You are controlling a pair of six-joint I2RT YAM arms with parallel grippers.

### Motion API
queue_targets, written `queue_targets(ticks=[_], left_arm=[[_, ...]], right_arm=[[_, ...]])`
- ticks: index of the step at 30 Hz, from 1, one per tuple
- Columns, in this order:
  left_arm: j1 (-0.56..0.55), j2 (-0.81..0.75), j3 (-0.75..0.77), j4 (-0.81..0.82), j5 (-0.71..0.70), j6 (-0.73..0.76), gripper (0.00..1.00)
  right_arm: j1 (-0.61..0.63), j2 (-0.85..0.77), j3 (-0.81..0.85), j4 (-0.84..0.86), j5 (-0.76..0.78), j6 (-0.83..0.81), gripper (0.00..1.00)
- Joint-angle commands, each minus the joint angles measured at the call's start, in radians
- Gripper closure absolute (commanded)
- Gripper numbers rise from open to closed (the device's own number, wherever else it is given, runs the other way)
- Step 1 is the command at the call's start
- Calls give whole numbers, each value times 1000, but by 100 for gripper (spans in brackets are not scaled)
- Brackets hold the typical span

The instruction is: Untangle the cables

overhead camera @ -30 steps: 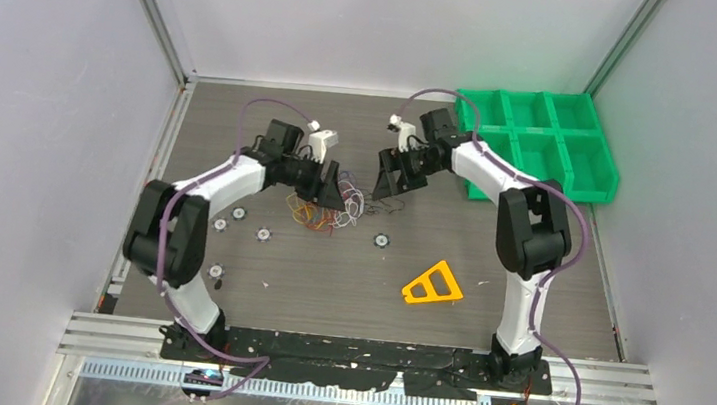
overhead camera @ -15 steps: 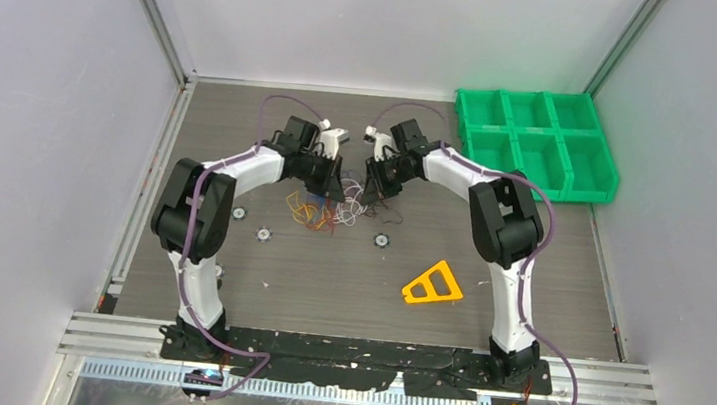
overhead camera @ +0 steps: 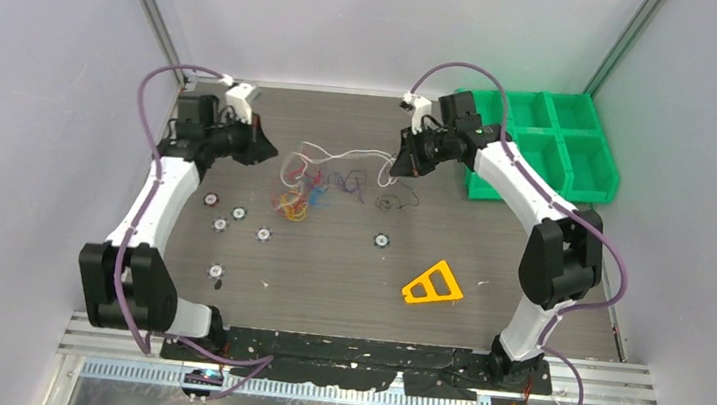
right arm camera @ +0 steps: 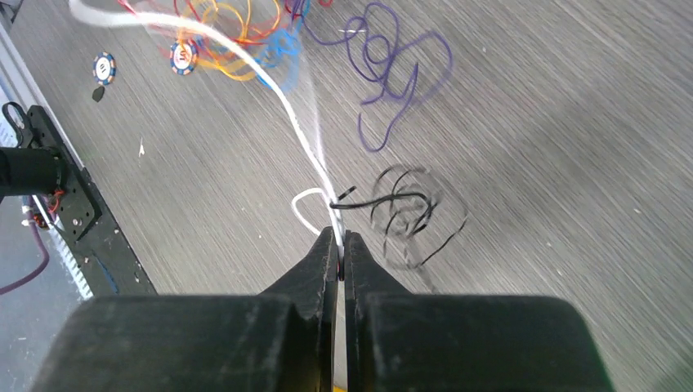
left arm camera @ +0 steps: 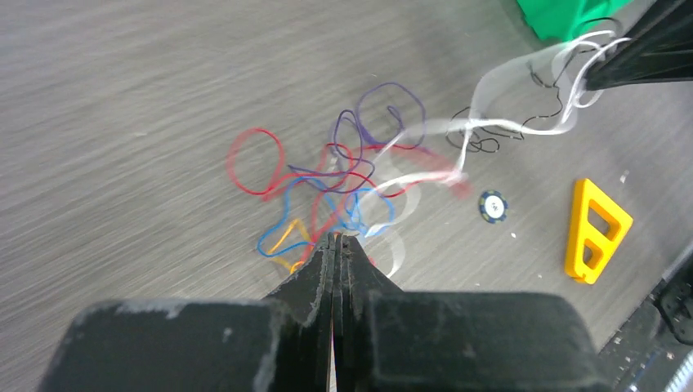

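Observation:
The cables (overhead camera: 303, 195) lie in a loose red, blue and yellow-orange tangle at the centre back of the table, seen as red and blue loops (left arm camera: 327, 180) in the left wrist view. A white cable (overhead camera: 349, 154) stretches, raised, from my right gripper over the tangle. My right gripper (overhead camera: 399, 165) is shut on its right end (right arm camera: 278, 90), the strand running into the tips (right arm camera: 339, 235). My left gripper (overhead camera: 269, 152) is shut, and the blurred white strand (left arm camera: 498, 126) is clear of its tips (left arm camera: 337, 238). A purple cable (right arm camera: 392, 65) and a black cable (right arm camera: 409, 214) lie apart on the table.
A green compartment bin (overhead camera: 587, 191) stands at the back right, just behind the right arm. An orange triangular frame (overhead camera: 433, 284) lies front right. Several small round discs (overhead camera: 264, 235) are scattered in front of the tangle, one (overhead camera: 382, 239) near the middle.
Both grippers shut at the tangle, then the arms swung apart toward the back corners. The white cable rose with my right gripper, and the tangle spread out.

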Motion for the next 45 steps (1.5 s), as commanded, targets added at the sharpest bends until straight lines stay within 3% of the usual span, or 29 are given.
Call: queue_targets(ticks=[1, 9, 12, 13, 15, 16, 19, 22, 24, 29, 34, 42, 45], left_arm=[[118, -86, 3, -106, 61, 79, 100], [330, -124, 45, -191, 121, 144, 100], [312, -117, 46, -249, 223, 204, 100], [293, -123, 38, -244, 249, 198, 94], [249, -144, 5, -203, 286, 166, 61], [227, -159, -21, -170, 288, 146, 52], [163, -198, -76, -42, 258, 57, 38], [132, -185, -77, -20, 215, 20, 30], [132, -164, -66, -36, 199, 16, 25], [132, -159, -103, -41, 190, 39, 21], [121, -139, -132, -23, 207, 29, 23], [102, -139, -159, -9, 191, 22, 23], [100, -140, -161, -9, 186, 18, 23]], right_arm=[[-32, -68, 28, -98, -33, -82, 95], [-133, -80, 87, -184, -73, -122, 95], [-112, -74, 107, -172, -163, -89, 94], [-99, -65, 114, -157, -180, -66, 94], [-52, -50, 151, -139, -215, -33, 95], [-12, -43, 188, -136, -224, -24, 95], [69, 3, 279, -132, -160, 11, 92], [153, 84, 365, -179, 24, -27, 33], [154, 133, 395, -269, 66, -60, 21], [89, 104, 262, -260, 41, -101, 12], [71, 90, 93, -199, 87, -119, 10], [104, 241, 107, -107, 115, -72, 10], [138, 314, 155, -101, 95, -58, 15]])
